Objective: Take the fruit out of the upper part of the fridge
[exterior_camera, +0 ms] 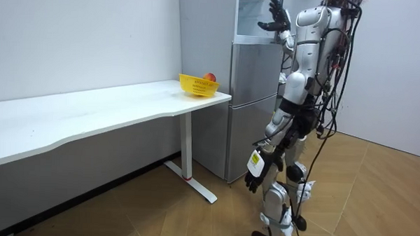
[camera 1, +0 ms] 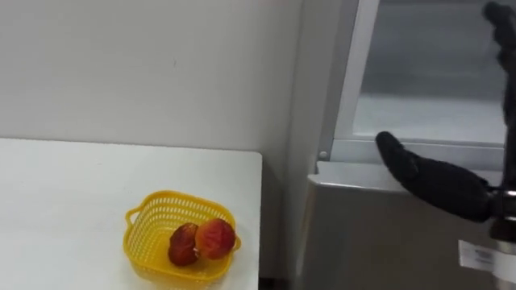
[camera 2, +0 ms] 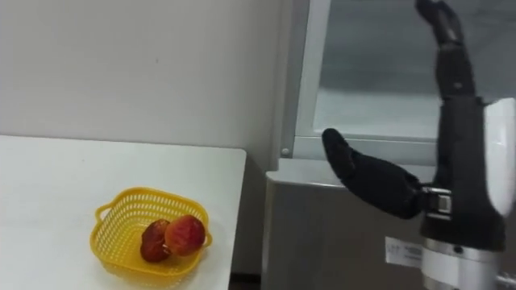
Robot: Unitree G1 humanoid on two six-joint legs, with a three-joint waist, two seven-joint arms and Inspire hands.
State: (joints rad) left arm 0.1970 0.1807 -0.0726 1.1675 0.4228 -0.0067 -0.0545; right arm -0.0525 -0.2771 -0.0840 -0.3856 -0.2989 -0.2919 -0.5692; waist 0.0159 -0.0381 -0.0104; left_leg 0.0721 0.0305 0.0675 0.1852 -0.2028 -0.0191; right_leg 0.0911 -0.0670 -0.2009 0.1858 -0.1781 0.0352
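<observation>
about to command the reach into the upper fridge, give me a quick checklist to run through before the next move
1. Right hand empty, fingers straight, thumb spread: ok.
2. Right hand raised in front of the upper fridge compartment: ok.
3. Upper door open enough to reach in: ok.
4. Item to retrieve identified inside: cannot tell.
5. Left hand hanging low by the thigh, away from the fridge: ok.
6. Yellow basket on the white table, with room beside its two red fruits: ok.
</observation>
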